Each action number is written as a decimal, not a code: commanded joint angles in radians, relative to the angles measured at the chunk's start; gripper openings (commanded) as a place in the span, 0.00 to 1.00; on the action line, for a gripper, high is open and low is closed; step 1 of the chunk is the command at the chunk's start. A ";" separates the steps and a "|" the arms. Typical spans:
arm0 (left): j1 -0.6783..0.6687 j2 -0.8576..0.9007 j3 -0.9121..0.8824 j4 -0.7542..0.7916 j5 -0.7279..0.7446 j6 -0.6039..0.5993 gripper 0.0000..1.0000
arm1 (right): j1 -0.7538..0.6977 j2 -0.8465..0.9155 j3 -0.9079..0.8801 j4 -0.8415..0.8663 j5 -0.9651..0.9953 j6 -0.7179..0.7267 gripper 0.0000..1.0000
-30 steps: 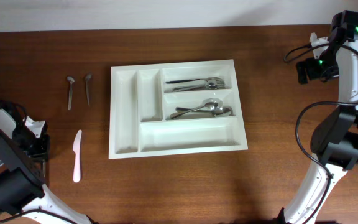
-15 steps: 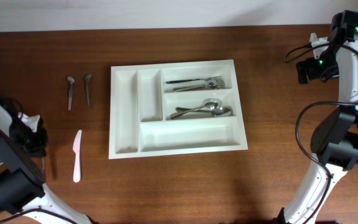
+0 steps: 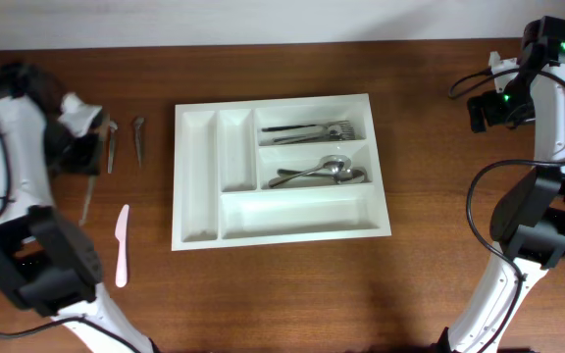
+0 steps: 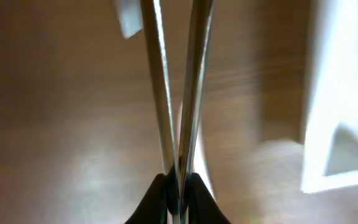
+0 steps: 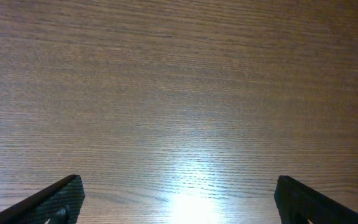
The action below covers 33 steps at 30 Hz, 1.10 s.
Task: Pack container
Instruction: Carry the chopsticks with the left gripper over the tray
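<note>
The white container (image 3: 196, 176) lies mid-table, with forks (image 3: 307, 129) in its upper right compartment and spoons (image 3: 322, 174) in the one below. My left gripper (image 3: 90, 165) hovers left of it, shut on slim metal utensils (image 3: 87, 201) that hang toward the table front. In the left wrist view the gripper (image 4: 179, 186) pinches two metal strips (image 4: 157, 81), and the container's edge (image 4: 340, 93) shows at the right. My right gripper (image 5: 182, 208) stands open over bare wood at the far right (image 3: 486, 110).
Two small spoons (image 3: 111, 145) (image 3: 138, 139) lie on the table just right of my left gripper. A pale plastic knife (image 3: 121, 245) lies nearer the front, left of the container. The right arm's base stands at the front edge, right of the middle.
My left arm has swung from the front left corner up to the back left beside the small spoons, carrying the metal utensils in shut jaws. The right arm has not moved.
</note>
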 commanded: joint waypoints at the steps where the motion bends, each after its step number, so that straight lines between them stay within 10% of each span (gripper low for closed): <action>1: -0.113 0.001 0.084 -0.043 0.098 0.142 0.02 | -0.003 -0.031 0.008 0.002 -0.008 0.000 0.99; 21: -0.797 0.001 0.117 -0.042 0.117 0.408 0.02 | -0.003 -0.031 0.008 0.002 -0.009 0.000 0.99; 33: -0.914 0.002 0.116 -0.032 0.116 0.438 0.03 | -0.003 -0.031 0.008 0.002 -0.008 0.000 0.98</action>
